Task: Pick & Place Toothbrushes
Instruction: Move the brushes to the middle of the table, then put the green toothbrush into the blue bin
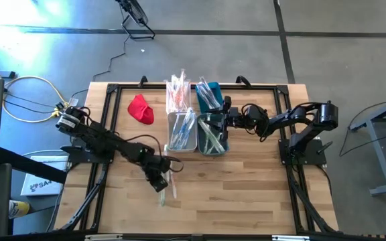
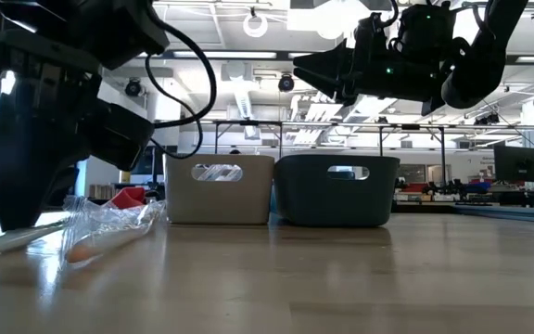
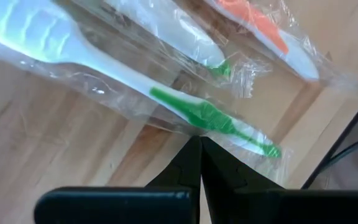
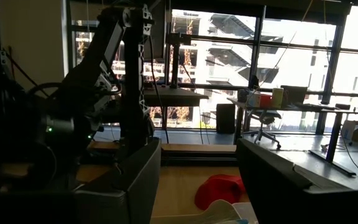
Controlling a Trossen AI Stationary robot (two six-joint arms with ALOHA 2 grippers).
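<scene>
Three toothbrushes in clear wrappers lie flat on the wooden table in the left wrist view: a green-and-white one (image 3: 191,111), a second with a green end (image 3: 216,65) and an orange-and-white one (image 3: 263,28). They also show in the high view (image 1: 173,182). My left gripper (image 3: 199,142) is shut, slanting down at the green-and-white toothbrush's wrapper, near the table's front middle (image 1: 159,179). My right gripper (image 1: 225,120) hangs open above the bins and holds nothing; its fingers stand about half open. My left gripper touches the clear wrapper's edge (image 3: 185,129) beside the green part of the green-and-white toothbrush with its shut fingertips (image 3: 191,155). It comes slanting down from above. The toothbrush lies on the table. Whether any wrapper is caught between the fingers, I cannot tell.
Several bins with wrapped toothbrushes stand at the table's far middle: a pale one (image 1: 181,130), a teal one (image 1: 213,136) and two behind them (image 1: 178,92). A red cloth (image 1: 141,109) lies to their left. Bare wood runs along the near edge.
</scene>
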